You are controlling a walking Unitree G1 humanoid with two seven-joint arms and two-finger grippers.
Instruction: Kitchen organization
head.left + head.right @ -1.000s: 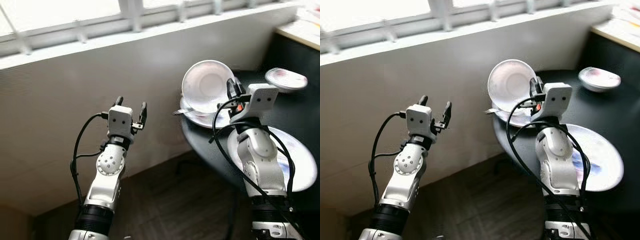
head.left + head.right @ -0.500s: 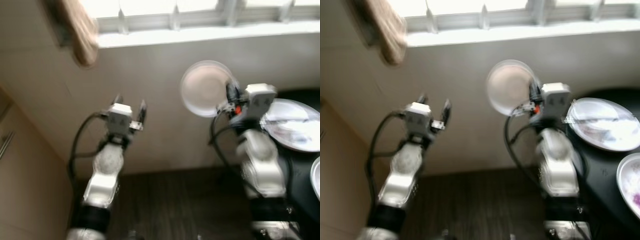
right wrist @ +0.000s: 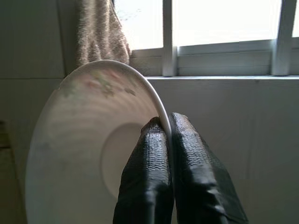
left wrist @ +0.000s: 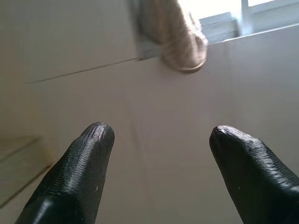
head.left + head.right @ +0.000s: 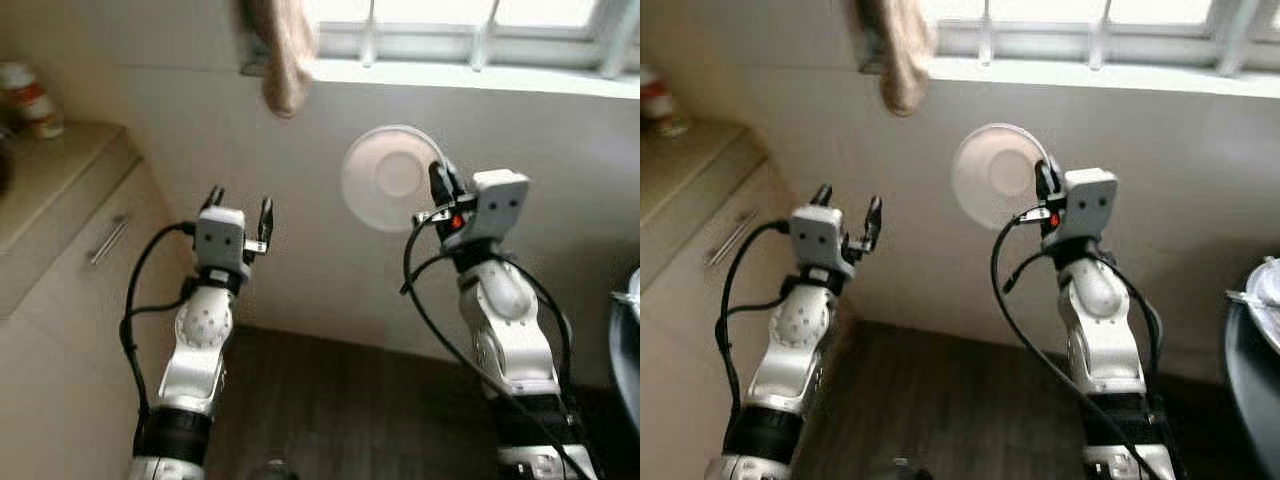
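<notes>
- Left eye view: the right gripper (image 5: 437, 180) holds a white saucer (image 5: 392, 178) upright by its rim at frame centre, against the wall below the window sill (image 5: 470, 75). The left gripper (image 5: 238, 199), centre left, is spread apart and empty.
- Right eye view: a counter (image 5: 685, 190) lies at left and a table edge (image 5: 1250, 350) at lower right.
- Left wrist view: both fingers (image 4: 74, 177) stand wide apart, nothing between them.
- Right wrist view: the fingers (image 3: 149, 172) pinch the saucer rim. Judged mid-carry; placing remains.

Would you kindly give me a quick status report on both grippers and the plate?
Right gripper shut on white plate, held on edge in the air. Left gripper open, nothing in it. Wall ahead; counter to the left.
</notes>
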